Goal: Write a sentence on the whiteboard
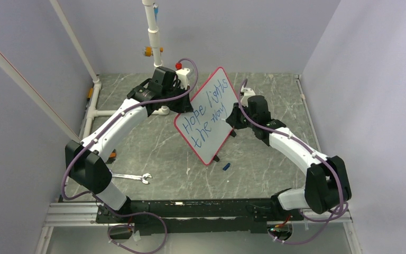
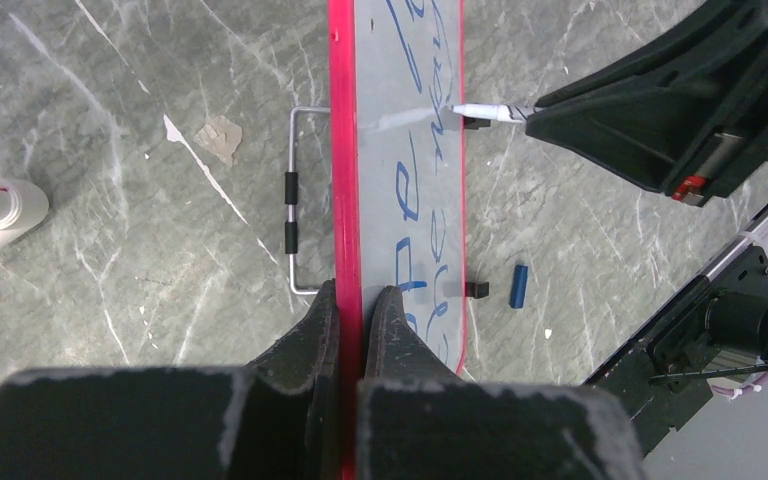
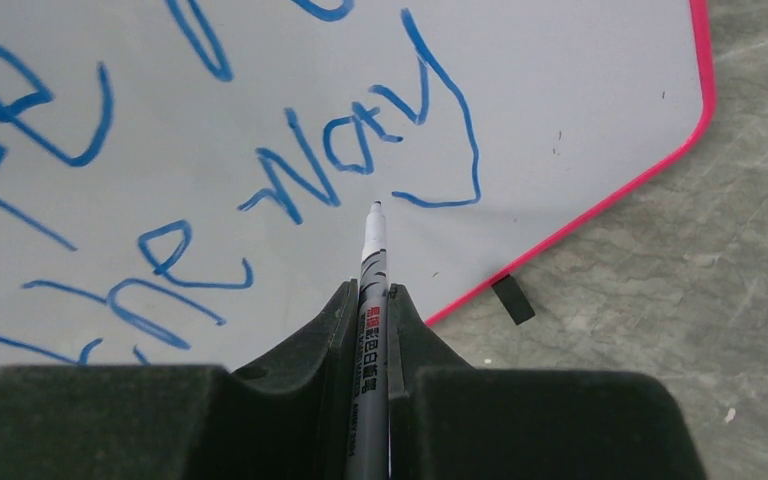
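You're at the tail end of this one: the sentence [image 1: 207, 112] reads "Hope lights the way" in blue, on two lines across the whiteboard [image 1: 210, 151], and the tail of the "y" looks finished. I'd judge the writing itself done. What's left for you is to bring the pen clear and let the board go without tipping it. The board stands propped up on its edge in the middle of the counter [image 1: 153, 143], between your two arms, its written face turned towards the right arm. Your left hand [image 2: 358, 305] is pinched narrow on the board's red border, one finger on each face, steadying it. Your right hand [image 3: 372, 295] is clamped tight on the marker [image 3: 373, 250], with the barrel running out between the fingers. The tip sits just below the "y", right at the board's surface, though I can't tell you whether it touches or hangs a hair off. A small blue piece [image 1: 225, 166], likely the marker's cap, lies on the counter just beside the board's lower corner.
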